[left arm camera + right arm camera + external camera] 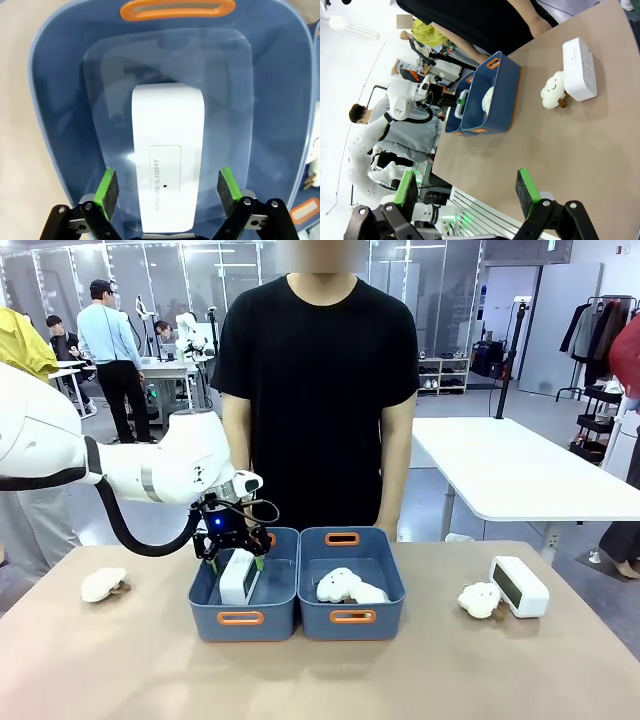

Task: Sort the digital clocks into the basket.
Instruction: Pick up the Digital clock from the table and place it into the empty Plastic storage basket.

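One digital clock [237, 577] on edge inside left basket [243, 618], between spread green pads [107, 187] of left tool [235, 562], gap either side. Second digital clock [519, 586] on tabletop [400, 680] at right, just beside white cloud toy [480, 599]. Right tool [467, 187] wide open, empty, above tabletop.

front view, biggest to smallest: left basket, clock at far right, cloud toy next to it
1. left basket
2. right clock
3. cloud toy, somewhat smaller than the clock beside it
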Tool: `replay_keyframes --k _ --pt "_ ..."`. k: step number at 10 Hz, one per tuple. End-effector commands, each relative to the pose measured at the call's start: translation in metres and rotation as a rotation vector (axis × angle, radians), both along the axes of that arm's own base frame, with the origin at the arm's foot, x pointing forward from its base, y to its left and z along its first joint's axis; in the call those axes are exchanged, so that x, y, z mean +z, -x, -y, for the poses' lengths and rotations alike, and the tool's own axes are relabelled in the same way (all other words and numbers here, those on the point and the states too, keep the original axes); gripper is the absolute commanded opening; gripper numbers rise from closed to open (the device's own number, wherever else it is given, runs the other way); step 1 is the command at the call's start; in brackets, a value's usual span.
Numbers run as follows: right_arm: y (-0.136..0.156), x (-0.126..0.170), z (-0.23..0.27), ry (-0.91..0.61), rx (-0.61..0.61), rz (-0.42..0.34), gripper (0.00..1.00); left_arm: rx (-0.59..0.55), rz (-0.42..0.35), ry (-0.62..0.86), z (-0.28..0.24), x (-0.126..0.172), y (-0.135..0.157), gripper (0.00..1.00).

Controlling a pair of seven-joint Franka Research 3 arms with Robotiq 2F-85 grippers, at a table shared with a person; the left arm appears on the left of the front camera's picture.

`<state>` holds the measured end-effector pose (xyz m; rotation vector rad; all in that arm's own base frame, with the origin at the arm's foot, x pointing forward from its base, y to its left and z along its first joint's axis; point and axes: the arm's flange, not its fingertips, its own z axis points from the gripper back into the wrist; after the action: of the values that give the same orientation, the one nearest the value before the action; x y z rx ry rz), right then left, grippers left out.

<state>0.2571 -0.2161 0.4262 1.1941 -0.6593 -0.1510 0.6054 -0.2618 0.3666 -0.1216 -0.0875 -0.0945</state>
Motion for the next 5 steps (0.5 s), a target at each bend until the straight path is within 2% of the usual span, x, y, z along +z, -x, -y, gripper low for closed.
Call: replay_keyframes --k 1,3,5 --pt "-0.001 0.001 -0.001 -0.004 0.008 0.008 1.0 0.026 0.032 -0.038 -0.001 0.01 0.013 1.0" --pt "-0.001 0.001 -0.001 -0.004 0.008 0.008 1.0 0.015 0.069 -0.061 -0.006 0.018 0.027 1.0" --pt "-0.001 0.001 -0.001 -0.004 0.008 0.008 1.0 -0.009 0.107 0.014 -0.026 0.048 0.05 1.0"
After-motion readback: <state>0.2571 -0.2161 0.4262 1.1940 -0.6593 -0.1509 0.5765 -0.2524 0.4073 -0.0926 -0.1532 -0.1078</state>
